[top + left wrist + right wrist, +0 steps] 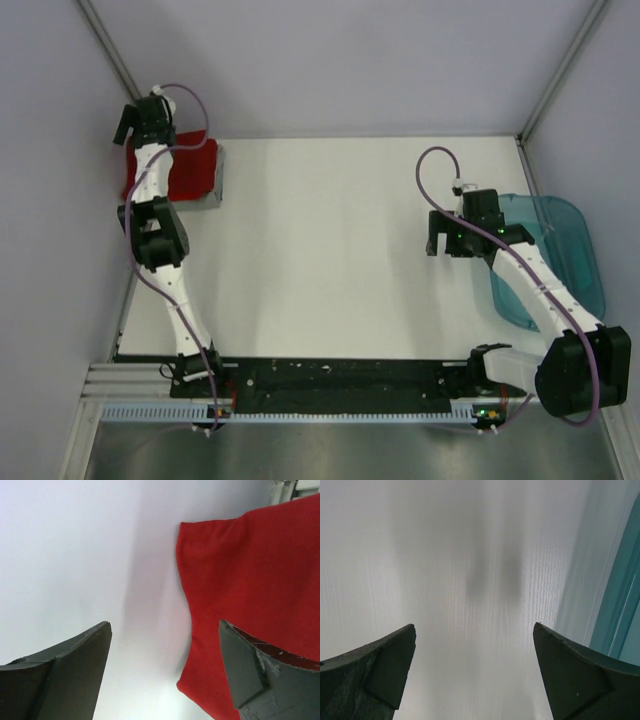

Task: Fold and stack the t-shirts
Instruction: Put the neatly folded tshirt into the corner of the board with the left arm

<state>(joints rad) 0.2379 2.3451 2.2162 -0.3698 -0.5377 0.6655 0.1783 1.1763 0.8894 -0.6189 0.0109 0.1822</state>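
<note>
A folded bright red t-shirt [190,165] lies on top of a stack at the table's far left. A grey t-shirt's edge [216,182] shows along the stack's right side, and a darker red strip [130,186] shows at its left, partly hidden by the left arm. My left gripper [130,125] hovers open and empty over the stack's far-left corner. In the left wrist view the red cloth [250,595] lies under the right finger, and the gripper [165,625] holds nothing. My right gripper [440,240] is open and empty over bare table, as the right wrist view [474,626] also shows.
A translucent teal plastic tub [565,250] sits at the right edge, partly under the right arm; its rim shows in the right wrist view [620,600]. Grey walls enclose the white table [330,250] on the left, back and right.
</note>
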